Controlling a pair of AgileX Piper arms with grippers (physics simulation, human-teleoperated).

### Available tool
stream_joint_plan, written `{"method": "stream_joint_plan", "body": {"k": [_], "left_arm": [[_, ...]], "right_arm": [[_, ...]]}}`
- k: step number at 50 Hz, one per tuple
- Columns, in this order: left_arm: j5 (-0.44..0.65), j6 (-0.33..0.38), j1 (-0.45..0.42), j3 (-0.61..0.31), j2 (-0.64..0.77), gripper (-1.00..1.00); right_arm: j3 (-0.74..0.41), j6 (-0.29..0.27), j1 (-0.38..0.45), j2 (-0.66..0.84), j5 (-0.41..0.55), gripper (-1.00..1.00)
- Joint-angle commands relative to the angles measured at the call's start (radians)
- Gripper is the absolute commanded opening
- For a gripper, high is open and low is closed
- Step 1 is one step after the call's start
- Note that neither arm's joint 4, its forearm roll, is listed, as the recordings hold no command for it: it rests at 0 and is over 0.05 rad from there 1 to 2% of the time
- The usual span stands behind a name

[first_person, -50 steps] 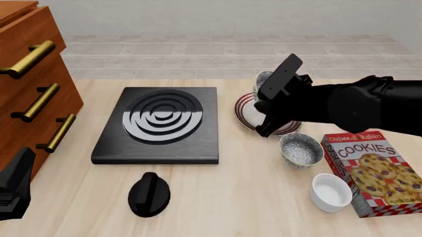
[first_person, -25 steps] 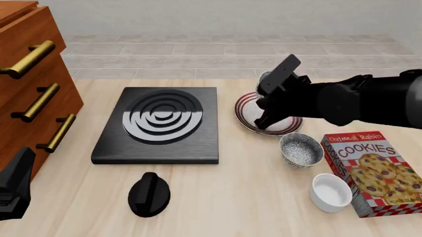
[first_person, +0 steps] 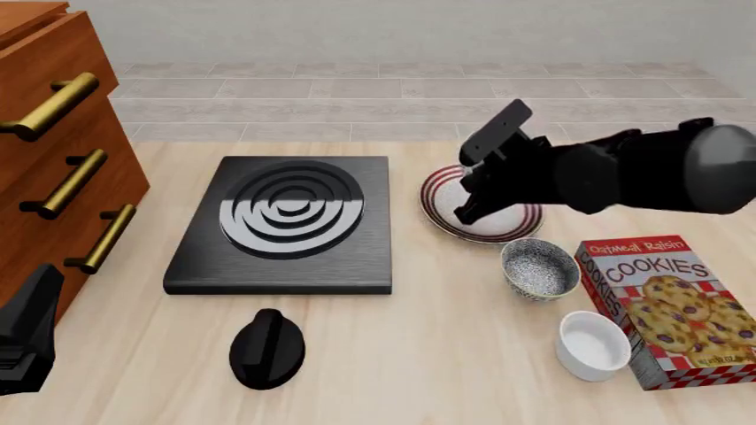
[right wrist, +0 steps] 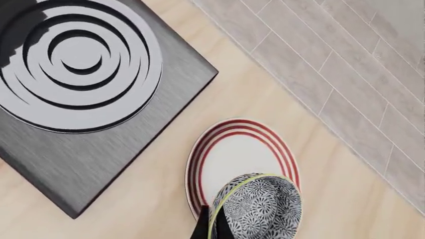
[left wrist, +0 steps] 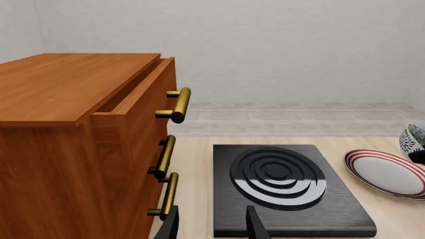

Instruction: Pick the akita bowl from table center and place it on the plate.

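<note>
Speckled akita bowl [right wrist: 258,206] hangs tilted above the plate [right wrist: 240,152], pinched by its rim in the right gripper [right wrist: 210,224]. Released at this tilt, it might roll off toward the stove slab [first_person: 286,221]. Left gripper [left wrist: 211,226] rests apart, empty.

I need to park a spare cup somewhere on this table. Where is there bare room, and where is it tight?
Bare wood lies between the stove slab and the plate, and along the near edge between the black knob and the white bowl. The right side is crowded: speckled bowl, white bowl and cookie box sit close together, with the right pincer over the plate.
</note>
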Motion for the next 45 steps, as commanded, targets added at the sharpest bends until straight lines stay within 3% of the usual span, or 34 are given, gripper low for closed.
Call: {"method": "stream_joint_plan", "body": {"k": [1,45], "left_arm": [[0.0,0.0,0.0,0.0,0.0,1.0],[0.0,0.0,0.0,0.0,0.0,1.0]], "right_arm": [[-0.042,-0.005,-0.015,0.034,0.009,-1.0],[-0.18,0.013,-0.079,0.209,0.06,-1.0]]}}
